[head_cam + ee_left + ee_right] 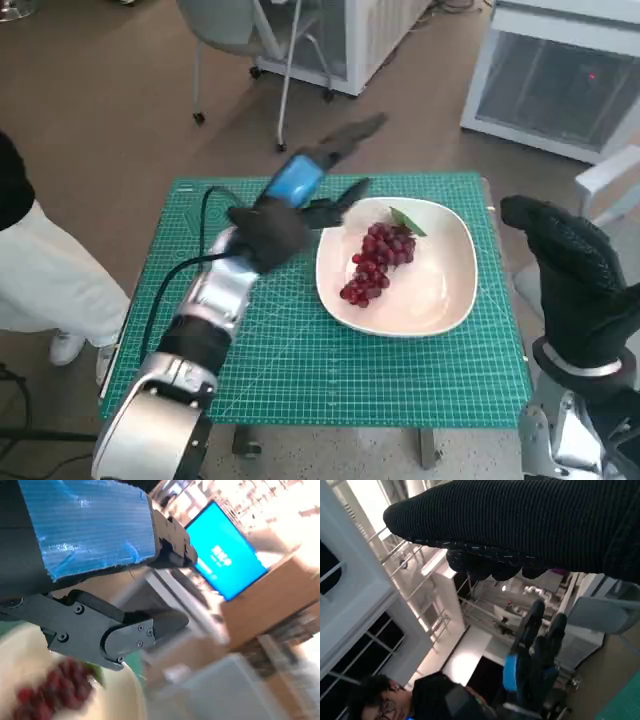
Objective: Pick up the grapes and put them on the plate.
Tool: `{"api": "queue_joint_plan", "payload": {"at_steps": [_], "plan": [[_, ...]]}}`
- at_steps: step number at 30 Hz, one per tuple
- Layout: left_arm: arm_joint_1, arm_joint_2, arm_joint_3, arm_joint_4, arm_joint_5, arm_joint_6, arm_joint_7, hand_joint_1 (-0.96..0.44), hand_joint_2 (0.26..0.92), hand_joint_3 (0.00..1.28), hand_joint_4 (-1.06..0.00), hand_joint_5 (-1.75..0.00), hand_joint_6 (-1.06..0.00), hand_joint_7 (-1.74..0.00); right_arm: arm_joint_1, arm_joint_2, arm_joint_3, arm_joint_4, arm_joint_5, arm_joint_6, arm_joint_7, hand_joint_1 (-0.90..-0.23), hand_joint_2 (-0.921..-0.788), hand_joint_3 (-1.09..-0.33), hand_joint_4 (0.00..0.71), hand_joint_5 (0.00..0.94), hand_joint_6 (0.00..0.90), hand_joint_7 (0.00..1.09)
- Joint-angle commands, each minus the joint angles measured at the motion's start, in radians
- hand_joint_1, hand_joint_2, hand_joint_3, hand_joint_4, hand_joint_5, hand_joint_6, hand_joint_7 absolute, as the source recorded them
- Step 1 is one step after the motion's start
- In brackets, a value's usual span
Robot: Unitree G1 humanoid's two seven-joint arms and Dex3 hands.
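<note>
Already the grapes (378, 262) lie inside the plate (450, 300), which sits on the green mat (300, 370) covering the tabletop, so the placing step looks done. The left hand (300, 190) hangs just beside the plate's near-left rim, raised off the mat, its fingers (350, 135) spread wide and holding nothing. What remains, I judge, is only to draw that arm clear of the plate without brushing the rim. The right hand (570, 270) stands upright off the plate's right side, past the mat's edge, fingers extended and empty. Near the mat a person's pale trouser leg (50, 280) shows, and beyond the plate stand a chair (240, 40) and white cabinets (560, 80); nothing blocks a withdrawal.
</note>
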Motion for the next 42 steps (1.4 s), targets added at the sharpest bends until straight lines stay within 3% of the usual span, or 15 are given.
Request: {"api": "queue_joint_plan", "payload": {"at_steps": [1, 10, 18, 38, 42], "plan": [[0.19, -0.007, 0.188, -0.213, -0.299, -0.055, -0.199, -0.73, 0.921, 0.72, -0.09, -0.01, -0.21, -0.03, -0.011, 0.019, 0.015, 0.045, -0.023, 0.003, -0.012, -0.674, -0.921, -0.629, 0.268, 0.0, 0.291, 0.01], [0.366, -0.026, 0.232, -0.501, -0.44, 0.047, -0.244, -0.72, 0.921, 0.61, -0.11, -0.01, -0.22, -0.04, -0.033, 0.028, 0.026, 0.061, -0.036, 0.003, -0.014, -0.673, -0.921, -0.639, 0.268, 0.0, 0.291, 0.01], [0.479, -0.03, 0.237, -0.637, -0.425, 0.052, -0.215, -0.7, 0.921, 0.57, -0.1, 0.0, -0.2, -0.05, -0.051, 0.026, 0.032, 0.08, -0.026, 0.005, -0.002, -0.683, -0.921, -0.643, 0.272, 0.002, 0.292, 0.01], [0.589, -0.066, 0.229, -0.714, -0.383, -0.029, -0.212, -0.66, 0.921, 0.55, -0.11, -0.01, -0.19, -0.1, -0.073, 0.026, 0.064, 0.114, -0.037, 0.006, 0.022, -0.666, -0.921, -0.655, 0.277, 0.002, 0.286, 0.01], [0.592, -0.071, 0.225, -0.719, -0.379, -0.036, -0.21, -0.66, 0.921, 0.55, -0.12, -0.01, -0.07, -0.34, -0.073, 0.022, 0.064, 0.116, -0.039, 0.008, 0.025, -0.664, -0.921, -0.66, 0.277, 0.002, 0.287, 0.01]]}}
